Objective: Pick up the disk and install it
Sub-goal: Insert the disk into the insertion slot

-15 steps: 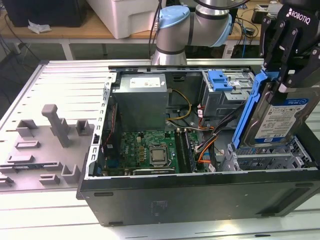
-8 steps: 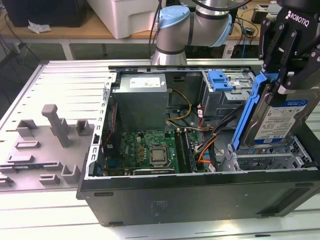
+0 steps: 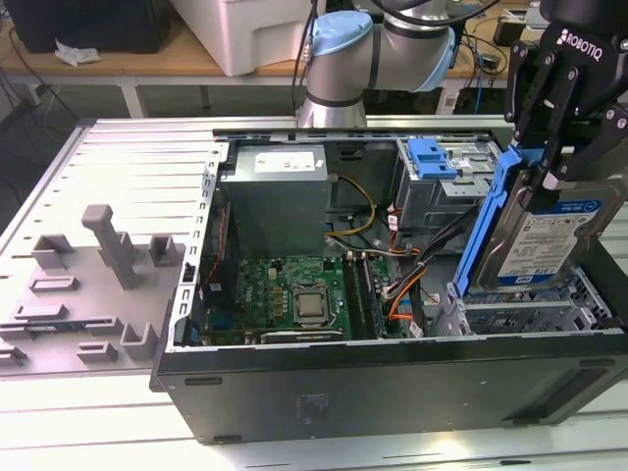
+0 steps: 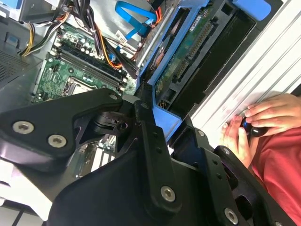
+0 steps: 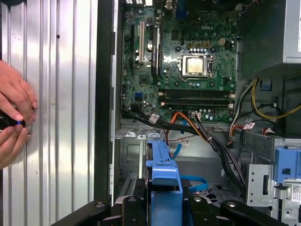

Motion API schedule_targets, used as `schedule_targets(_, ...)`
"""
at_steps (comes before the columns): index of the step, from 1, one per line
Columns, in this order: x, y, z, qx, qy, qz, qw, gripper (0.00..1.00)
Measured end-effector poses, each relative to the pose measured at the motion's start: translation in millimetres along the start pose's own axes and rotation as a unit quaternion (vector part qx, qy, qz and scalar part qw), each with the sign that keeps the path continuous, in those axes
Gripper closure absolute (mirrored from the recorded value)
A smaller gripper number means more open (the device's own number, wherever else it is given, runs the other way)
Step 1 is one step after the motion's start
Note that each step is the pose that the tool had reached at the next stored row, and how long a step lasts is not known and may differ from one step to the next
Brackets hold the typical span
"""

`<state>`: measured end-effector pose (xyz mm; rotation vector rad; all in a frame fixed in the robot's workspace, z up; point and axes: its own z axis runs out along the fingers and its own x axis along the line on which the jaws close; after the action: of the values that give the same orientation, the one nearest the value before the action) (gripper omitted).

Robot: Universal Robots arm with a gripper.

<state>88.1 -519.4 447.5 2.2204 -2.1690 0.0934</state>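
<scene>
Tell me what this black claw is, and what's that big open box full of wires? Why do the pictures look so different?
The black claw is a gripper at the end of a robot arm. It is shut on the disk, a silver computer part in a blue frame, held on edge over the open computer case. Inside lies the green circuit board. The case sits on a grooved metal table. One picture is taken from off the arm; the other two come from cameras riding near its wrist. In both wrist views a person's hands show over the table.
</scene>
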Motion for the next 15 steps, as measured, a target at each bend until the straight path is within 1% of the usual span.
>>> schedule_targets(15, 0.6, 0.5, 4.0, 0.0012, 0.0001, 0.000, 1.0000, 0.63)
